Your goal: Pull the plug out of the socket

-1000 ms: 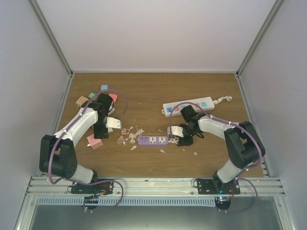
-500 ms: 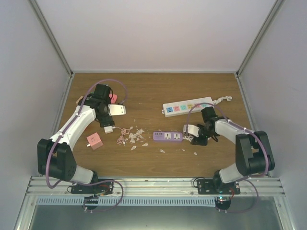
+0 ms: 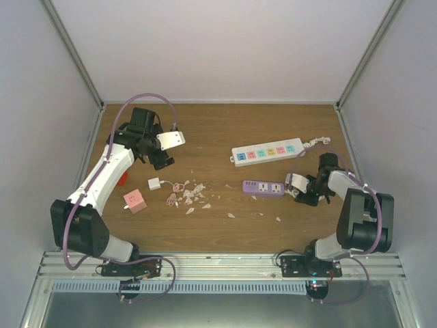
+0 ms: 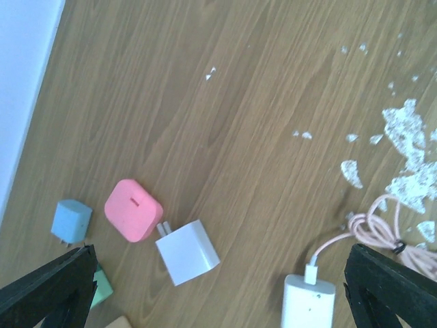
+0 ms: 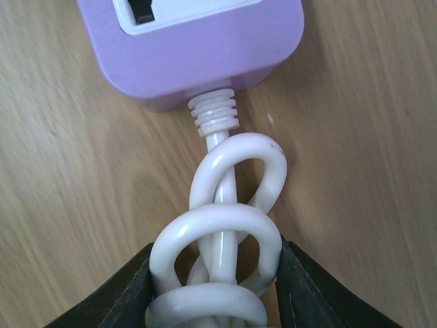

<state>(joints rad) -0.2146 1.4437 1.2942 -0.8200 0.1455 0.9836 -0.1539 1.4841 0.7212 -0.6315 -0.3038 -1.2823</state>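
since a second ago the purple socket strip (image 3: 263,187) has slid to the right across the table (image 3: 225,130); it was lying just beside the white flakes (image 3: 194,191) and now sits well clear of them, below the long white power strip (image 3: 268,152). my right arm has drawn back with it. my left arm has lifted away from the spot where it was low over the plug (image 3: 154,183) and now hangs up near the back left of the table.

the left fingers (image 4: 48,290) are spread wide, one at each bottom corner of the wrist view, with nothing between them and touching nothing. beneath them i see the plug (image 4: 308,302) lying flat on the wood, its pink cable (image 4: 372,232) bunched in loops beside it. the plug is out of the purple strip and well apart from it, over on the left half of the table.

the right fingers (image 5: 116,301) are clamped on the cord (image 5: 225,253) of the purple strip, gripping the white coil from both sides just behind the ribbed collar where it enters the body. the strip's end (image 5: 198,48) lies flat on the table, just ahead of the fingers.

near the back wall lie a pink charger (image 4: 133,210), a white charger (image 4: 188,251) touching it, and a blue charger (image 4: 71,221) a little apart. a pink cube (image 3: 134,201) sits nearer my side.
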